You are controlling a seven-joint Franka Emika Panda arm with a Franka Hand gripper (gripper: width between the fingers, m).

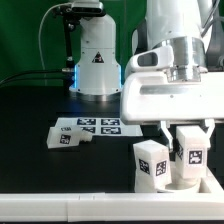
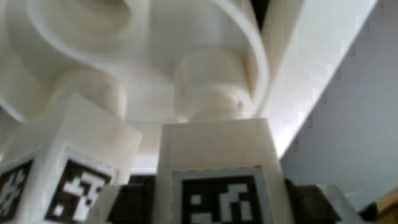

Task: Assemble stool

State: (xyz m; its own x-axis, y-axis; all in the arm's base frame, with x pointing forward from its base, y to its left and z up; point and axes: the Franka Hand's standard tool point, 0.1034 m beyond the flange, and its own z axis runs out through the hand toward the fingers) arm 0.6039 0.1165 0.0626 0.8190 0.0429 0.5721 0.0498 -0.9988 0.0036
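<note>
My gripper [image 1: 190, 150] is low at the exterior view's right, shut on an upright white stool leg [image 1: 191, 156] with a square tag facing the camera. A second leg [image 1: 151, 163] stands just to its left. Both rise from the round white seat [image 1: 183, 184], which is mostly hidden behind them. In the wrist view the held leg [image 2: 221, 150] sits between the dark fingers [image 2: 320, 203], and its far end meets a round socket on the seat [image 2: 107, 50]. The other leg [image 2: 63, 160] stands beside it in its own socket. A third tagged leg [image 1: 68, 139] lies on the black table at left.
The marker board [image 1: 95, 126] lies flat mid-table, just behind the lying leg. The arm's white base [image 1: 97, 60] stands at the back with a cable beside it. A long white rail [image 1: 70, 208] runs along the table's front edge.
</note>
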